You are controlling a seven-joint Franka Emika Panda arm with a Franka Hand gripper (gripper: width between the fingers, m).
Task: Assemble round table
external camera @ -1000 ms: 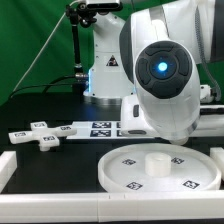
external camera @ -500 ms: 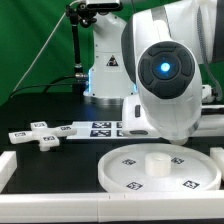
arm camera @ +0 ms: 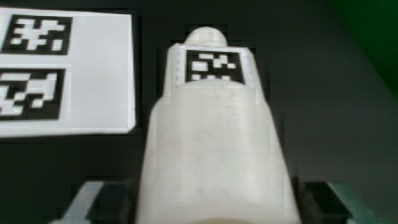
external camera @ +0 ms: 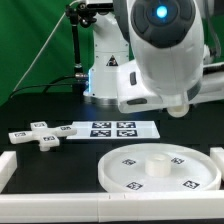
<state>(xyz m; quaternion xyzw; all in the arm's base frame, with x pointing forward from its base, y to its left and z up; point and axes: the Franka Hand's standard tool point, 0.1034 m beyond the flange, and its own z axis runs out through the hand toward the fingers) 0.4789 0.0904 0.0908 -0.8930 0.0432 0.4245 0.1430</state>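
Wrist view: end effector (arm camera: 210, 203) is clamped on the leg (arm camera: 217, 130), w/ a dark finger (arm camera: 98, 205) against each side of its near part. Only the finger ends show at the frame edge, and they're blurry. The leg is a short white cylinder w/ a narrower rounded end pointing away from the cam and a b/w square tag (arm camera: 217, 65) near that end. Black tabletop (arm camera: 347, 90) shows behind it. The marker board (arm camera: 63, 70) lies flat off to one side, w/ two of its tags in view. Leg & board look apart. Can't tell if the leg's far end touches the tabletop. Exterior view: the arm (external camera: 160, 50) fills the upper middle & right. Its big white body blocks much of the end effector and the leg, so only part of each shows there. The round disc (external camera: 135, 172) lies flat on the tabletop (external camera: 60, 160) at the front, toward the exterior view's right. It's rim up, w/ the hub (external camera: 157, 160) standing at its centre and several small tags on its face. The cross-shaped foot (external camera: 40, 133) lies flat at the exterior view's left, w/ tags on its arms. One arm of the foot is just beside the end of the marker board (external camera: 112, 128). That board sits behind the disc, btw it and the robot base. A white rail (external camera: 6, 168) runs along the front-left edge, well apart from the foot.
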